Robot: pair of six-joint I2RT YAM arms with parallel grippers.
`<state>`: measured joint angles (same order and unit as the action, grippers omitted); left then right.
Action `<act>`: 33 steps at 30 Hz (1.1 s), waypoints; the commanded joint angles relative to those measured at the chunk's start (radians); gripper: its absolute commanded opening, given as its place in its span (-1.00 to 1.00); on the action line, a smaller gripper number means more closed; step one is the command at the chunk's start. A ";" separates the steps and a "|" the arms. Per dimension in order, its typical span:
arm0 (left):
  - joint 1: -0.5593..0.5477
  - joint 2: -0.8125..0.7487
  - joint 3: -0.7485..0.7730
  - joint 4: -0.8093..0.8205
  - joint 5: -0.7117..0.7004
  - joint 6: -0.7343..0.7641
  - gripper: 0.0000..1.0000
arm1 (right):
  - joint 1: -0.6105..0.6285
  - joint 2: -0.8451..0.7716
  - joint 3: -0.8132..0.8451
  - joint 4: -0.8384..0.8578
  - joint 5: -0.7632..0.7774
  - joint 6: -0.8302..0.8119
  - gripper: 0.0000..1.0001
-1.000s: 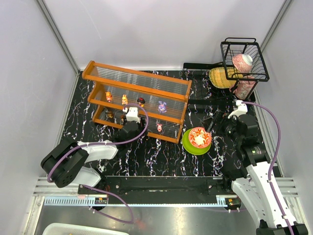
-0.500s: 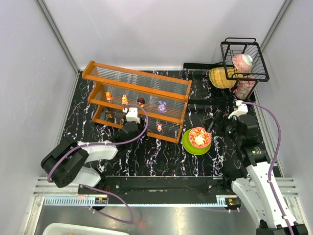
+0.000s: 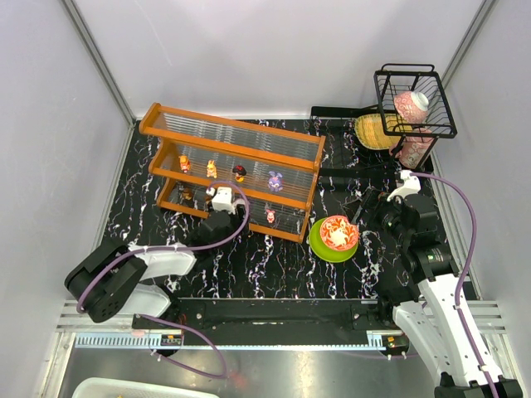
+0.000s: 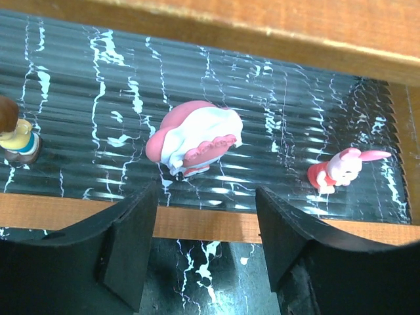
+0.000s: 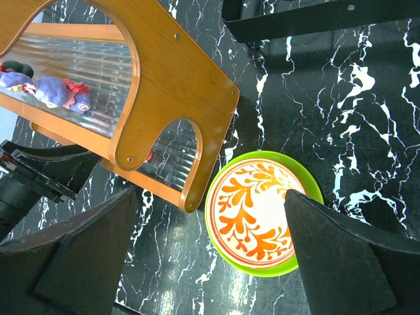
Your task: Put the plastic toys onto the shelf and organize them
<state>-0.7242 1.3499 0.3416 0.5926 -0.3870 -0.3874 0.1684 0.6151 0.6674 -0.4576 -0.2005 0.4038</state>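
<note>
The orange-framed shelf (image 3: 235,140) stands at the back left of the table. Several plastic toys line its middle tier, among them an orange one (image 3: 184,163) and a purple one (image 3: 275,180). My left gripper (image 3: 217,199) (image 4: 207,197) is open at the lower tier's front rail, with nothing between its fingers. Just beyond it a pink-and-white toy (image 4: 193,141) lies on its side on the ribbed panel, with a small pink figure (image 4: 338,170) to its right and a brown-haired one (image 4: 14,134) to its left. My right gripper (image 3: 373,211) (image 5: 210,203) hangs wide open by the shelf's right end (image 5: 177,98).
A green plate (image 3: 318,245) (image 5: 210,230) carrying a red-patterned bowl (image 5: 259,213) sits just right of the shelf. At the back right a black wire basket (image 3: 413,69) holds a pink can, with a yellow object (image 3: 373,131) beside it. A black frame (image 5: 315,16) lies behind the plate.
My left arm has barely moved, its gripper still open. The right arm has not moved.
</note>
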 commanded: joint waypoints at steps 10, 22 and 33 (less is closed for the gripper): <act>0.012 -0.060 -0.043 0.078 0.011 0.004 0.50 | -0.004 -0.003 0.011 0.022 0.010 -0.006 0.99; 0.011 -0.015 0.028 0.069 -0.064 -0.033 0.80 | -0.006 -0.011 0.009 0.020 0.009 -0.007 0.99; -0.007 0.032 0.092 0.003 -0.167 -0.065 0.85 | -0.004 -0.011 0.009 0.022 0.010 -0.006 0.99</act>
<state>-0.7219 1.3716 0.3882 0.5732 -0.4793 -0.4267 0.1684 0.6125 0.6674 -0.4576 -0.2008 0.4042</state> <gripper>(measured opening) 0.920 0.994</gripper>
